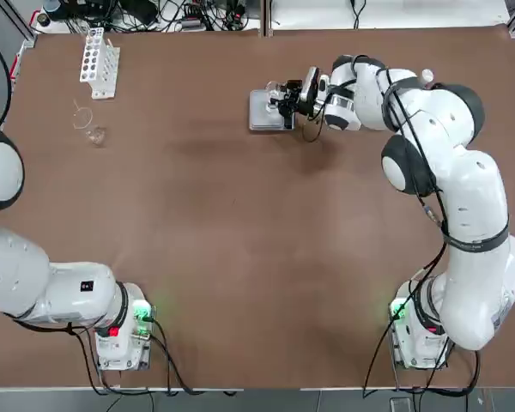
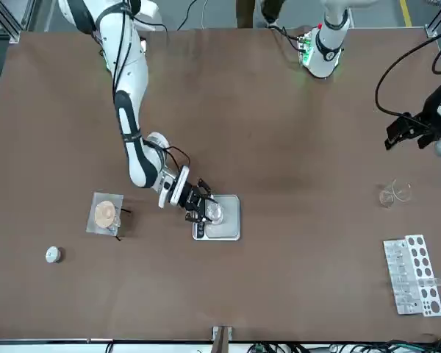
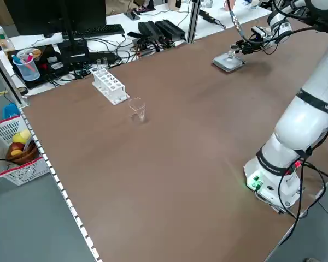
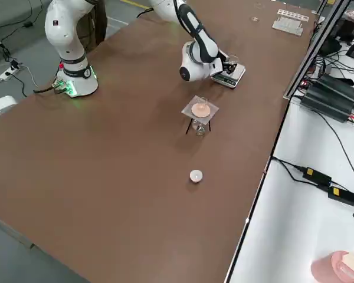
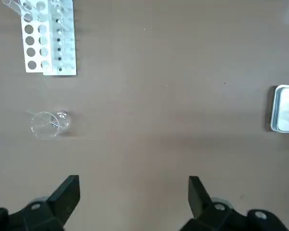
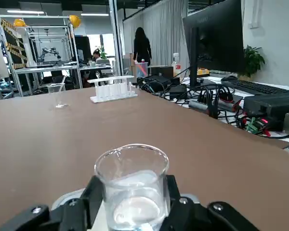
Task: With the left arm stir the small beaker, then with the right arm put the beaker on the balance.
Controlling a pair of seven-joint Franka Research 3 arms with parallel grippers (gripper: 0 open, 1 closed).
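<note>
Brown, matte and broad, the table (image 1: 240, 257) carries everything. Beyond its far edge a white bench (image 3: 71, 38) holds monitors, cables and power bricks.

Two bulky, glossy white arms with rounded segments stand at the near edge. One, the right arm (image 1: 463, 215), stretches across to the balance (image 1: 264, 110), its wrist turned level. Parked at its own side of the table, the left arm (image 1: 34, 275) hangs its gripper (image 5: 134, 202) above bare tabletop, black fingers (image 5: 67, 195) spread wide and empty.

Square and silver-grey, the balance sits toward the far edge with a flat metal pan. Over that pan, the right gripper (image 2: 203, 209) is clamped on the beaker (image 6: 132, 185), a small clear glass cylinder with a pour lip; black fingers (image 6: 94, 192) press its wall from both sides. Whether its base touches the pan I cannot tell.

Far off to the left, a white plastic rack (image 1: 99, 62) with rows of round holes lies near another clear glass beaker (image 1: 89, 124) holding a thin rod.

On the right side stand a small tripod (image 4: 199, 115) topped by square mesh with a pale round disc, and a small white cap (image 4: 195, 175).
</note>
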